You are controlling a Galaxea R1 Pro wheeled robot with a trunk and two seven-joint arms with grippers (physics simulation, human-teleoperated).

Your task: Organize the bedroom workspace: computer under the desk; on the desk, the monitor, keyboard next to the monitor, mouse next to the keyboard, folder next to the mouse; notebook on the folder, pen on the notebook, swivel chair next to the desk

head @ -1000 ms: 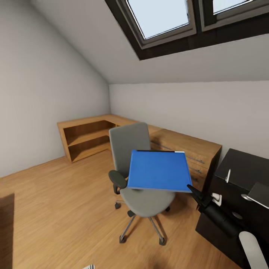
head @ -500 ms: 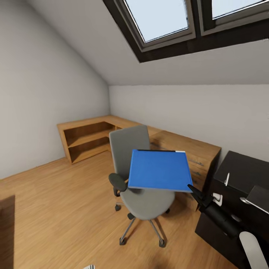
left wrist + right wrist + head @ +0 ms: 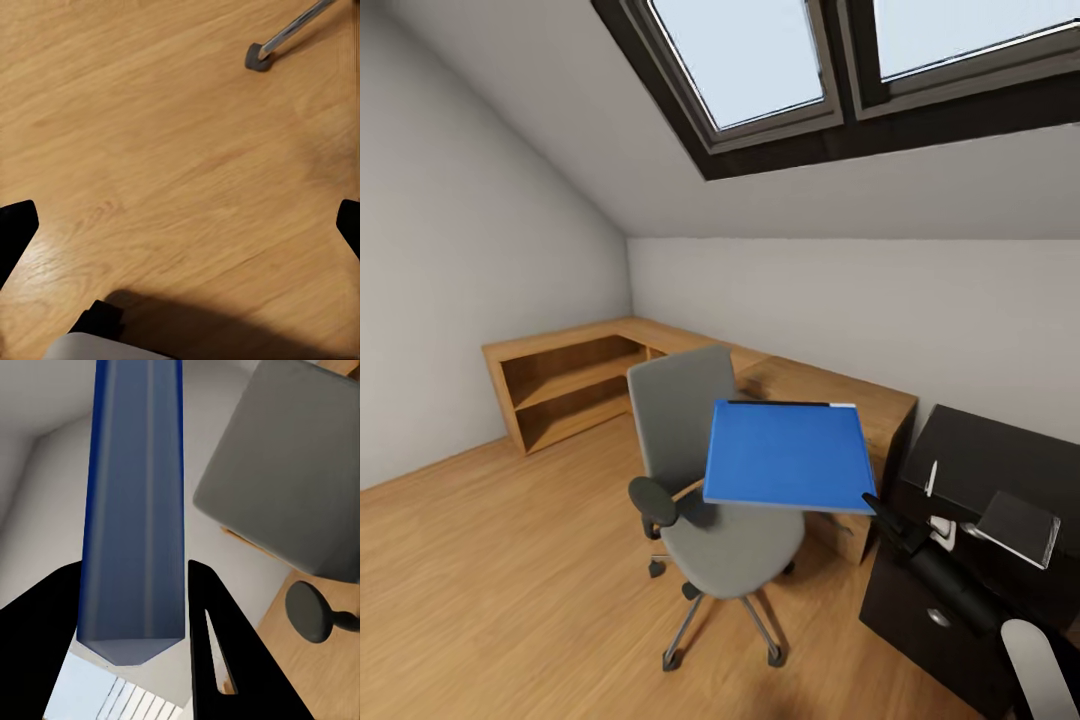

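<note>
In the head view my right gripper (image 3: 877, 507) is shut on the near right corner of the flat blue folder (image 3: 788, 455), holding it level in the air above the seat of the grey swivel chair (image 3: 695, 470). The right wrist view looks along the folder's edge (image 3: 135, 510), clamped between the black fingers (image 3: 214, 645); the chair back (image 3: 289, 465) lies beyond. To the right stands the black desk (image 3: 1000, 455), with a white pen (image 3: 932, 478) and a dark grey notebook (image 3: 1020, 525) on top. My left gripper (image 3: 180, 229) hangs open over the floor.
A light-wood corner shelf and chest of drawers (image 3: 560, 375) run along the walls behind the chair. The desk's dark drawer unit (image 3: 935, 617) has a silver knob. A chair caster (image 3: 259, 56) shows on the wooden floor. Skylights sit in the sloped ceiling.
The whole view has swung to the right and up slightly, so chair and shelves sit further left and more of the desk and notebook show. The folder stays in my right gripper.
</note>
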